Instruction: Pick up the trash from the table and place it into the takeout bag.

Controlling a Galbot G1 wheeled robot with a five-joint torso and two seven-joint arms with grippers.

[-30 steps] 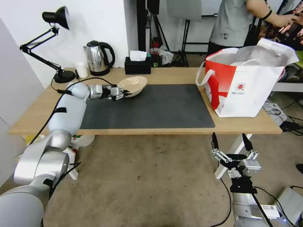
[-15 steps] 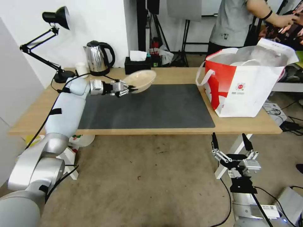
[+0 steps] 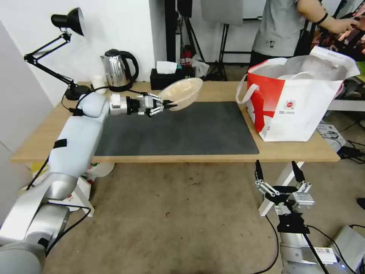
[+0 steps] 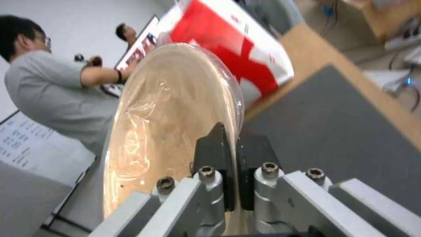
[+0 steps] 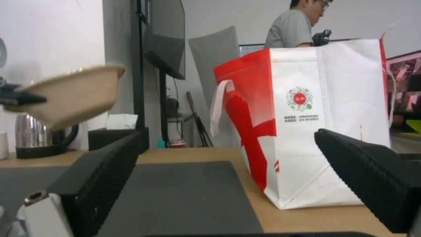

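My left gripper (image 3: 170, 104) is shut on the rim of a beige bowl (image 3: 181, 93), held tilted in the air above the middle of the back edge of the dark mat (image 3: 182, 131). In the left wrist view the black fingers (image 4: 218, 154) pinch the rim of the beige bowl (image 4: 166, 112) on both sides. From the right wrist view the bowl (image 5: 72, 95) hangs well above the table (image 5: 298, 220). The red-and-white takeout bag (image 3: 296, 101) stands open at the table's right end, with white items inside. My right gripper (image 3: 277, 176) hangs open below the table's front edge, on the right.
A steel kettle (image 3: 118, 70), a black tissue box (image 3: 165, 78), a small white cup (image 3: 99, 84) and a black desk lamp (image 3: 72, 57) line the back left of the light-wood table (image 3: 45, 137). A person stands behind the bag.
The left arm has lifted the beige bowl off the table and carried it up and to the right, toward the bag. The right arm has not moved.
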